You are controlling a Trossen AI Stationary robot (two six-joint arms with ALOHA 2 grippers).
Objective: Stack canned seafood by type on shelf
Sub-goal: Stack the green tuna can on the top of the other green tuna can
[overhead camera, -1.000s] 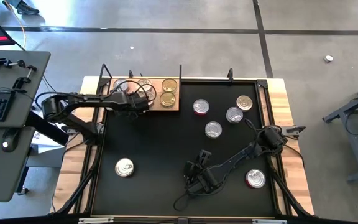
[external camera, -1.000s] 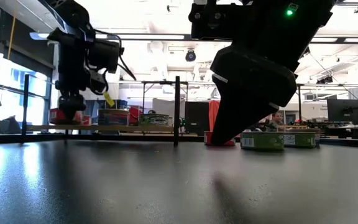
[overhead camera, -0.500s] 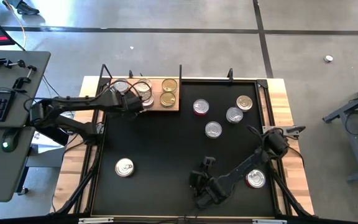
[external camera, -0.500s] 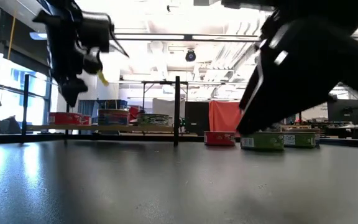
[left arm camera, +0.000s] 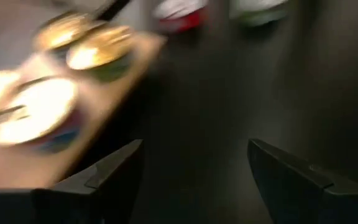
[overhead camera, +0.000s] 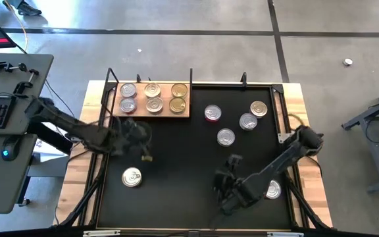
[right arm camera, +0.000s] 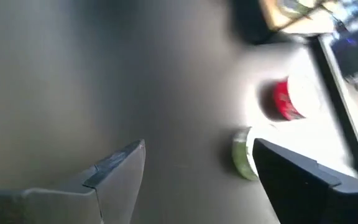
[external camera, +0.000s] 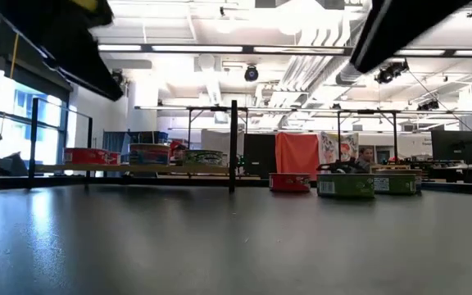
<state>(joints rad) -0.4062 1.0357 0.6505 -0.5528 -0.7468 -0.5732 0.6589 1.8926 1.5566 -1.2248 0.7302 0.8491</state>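
Since before, left gripper (overhead camera: 139,141) has left the shelf (overhead camera: 155,112) at the desk's far edge and hangs spread wide, empty. Right gripper (overhead camera: 227,191), also released, hovers near the front edge; no label is readable.

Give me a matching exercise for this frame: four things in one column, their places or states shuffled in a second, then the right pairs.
Things
1. shelf
2. left gripper
3. right gripper
4. lone can

Places or states
A. open, over the mat's near right part
B. alone on the mat's near left part
C. open, over the mat between the shelf and the lone can
D. at the mat's far left edge, six cans on it

Pairs: 1-D, 2-C, 3-A, 4-B
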